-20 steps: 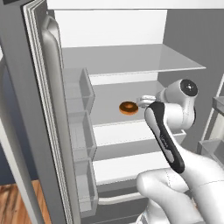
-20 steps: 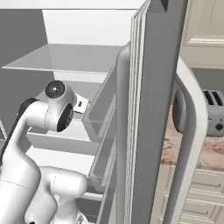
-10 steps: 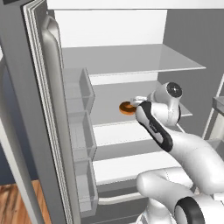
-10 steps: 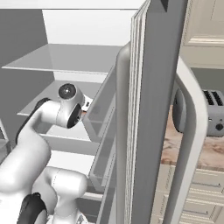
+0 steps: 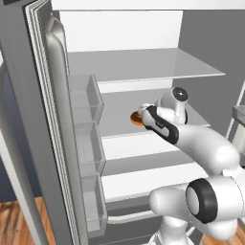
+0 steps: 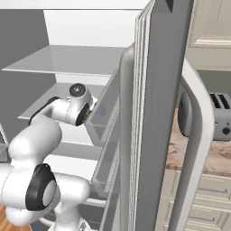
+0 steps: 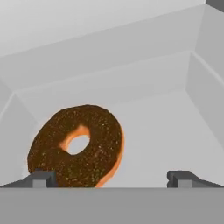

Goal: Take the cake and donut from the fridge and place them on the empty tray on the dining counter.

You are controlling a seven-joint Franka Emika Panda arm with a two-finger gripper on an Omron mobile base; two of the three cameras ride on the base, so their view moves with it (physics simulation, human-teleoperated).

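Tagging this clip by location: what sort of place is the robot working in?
Most likely a home kitchen. The arm reaches into an open fridge with glass shelves, where a donut lies, and beside it a toaster stands on a marble counter above cream cabinets.

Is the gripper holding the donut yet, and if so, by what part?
Nothing is held. The gripper is open just short of the donut, which lies on the fridge shelf nearer one finger.
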